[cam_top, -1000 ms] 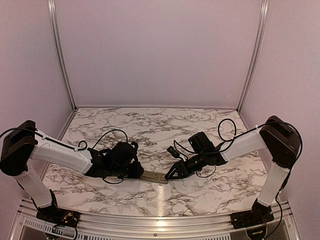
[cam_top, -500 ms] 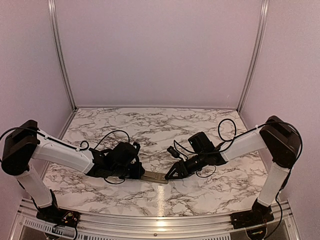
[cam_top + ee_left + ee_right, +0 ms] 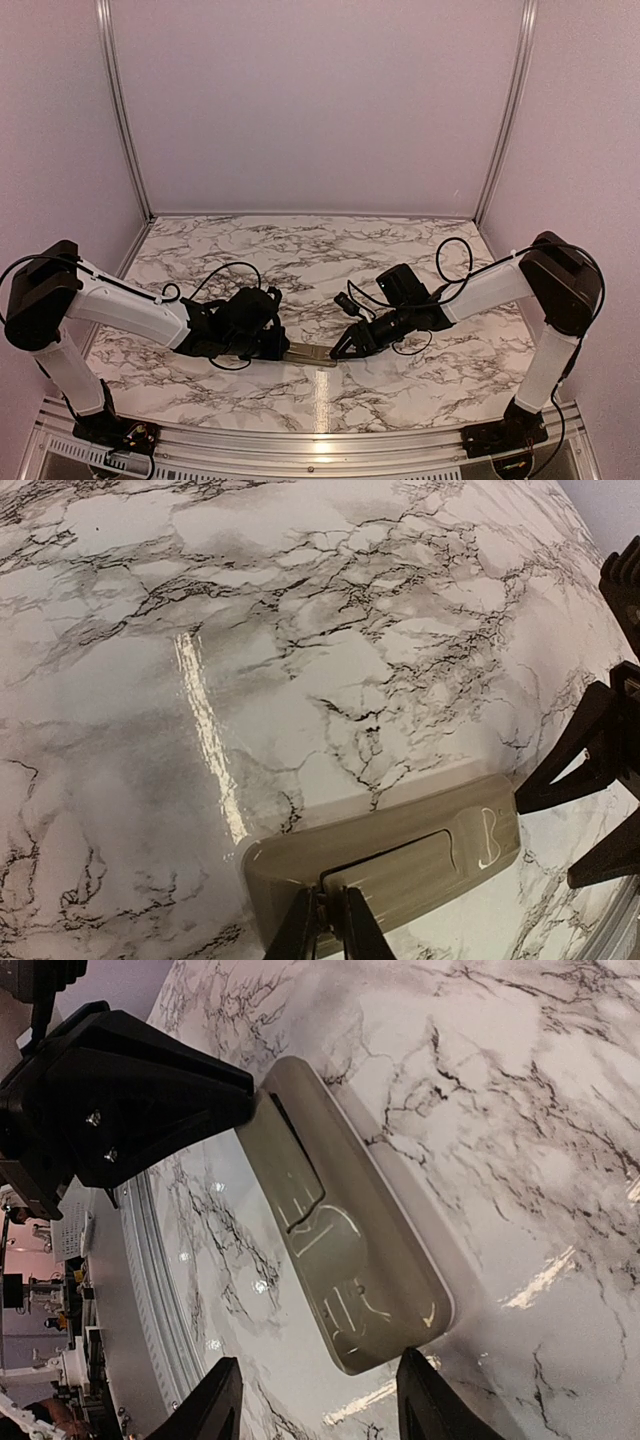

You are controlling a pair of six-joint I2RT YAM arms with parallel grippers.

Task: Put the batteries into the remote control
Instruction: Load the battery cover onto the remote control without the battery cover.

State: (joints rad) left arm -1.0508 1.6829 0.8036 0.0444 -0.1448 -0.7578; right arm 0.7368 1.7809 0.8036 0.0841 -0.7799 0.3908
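Note:
The remote control [image 3: 312,353] lies back up on the marble table, its grey-tan back showing the battery cover [image 3: 425,865] still in its recess. My left gripper [image 3: 327,925] is shut, its thin tips set at the cover's near end, where a dark seam runs. Whether anything is pinched between them I cannot tell. My right gripper [image 3: 322,1405] stands open at the remote's [image 3: 340,1240] other end, one finger at that end, the other off to its near side. In the top view the left gripper [image 3: 283,350] and the right gripper [image 3: 338,352] face each other across the remote. The batteries are out of view.
A metal rail [image 3: 320,440] runs along the table's near edge in front of the remote. Plain walls with aluminium posts [image 3: 125,110] close the back and sides. Loose black cables [image 3: 452,262] hang from both wrists.
The left gripper's jaws have closed from a small gap to shut, and it has edged a little toward the remote. The right arm and the remote have stayed put.

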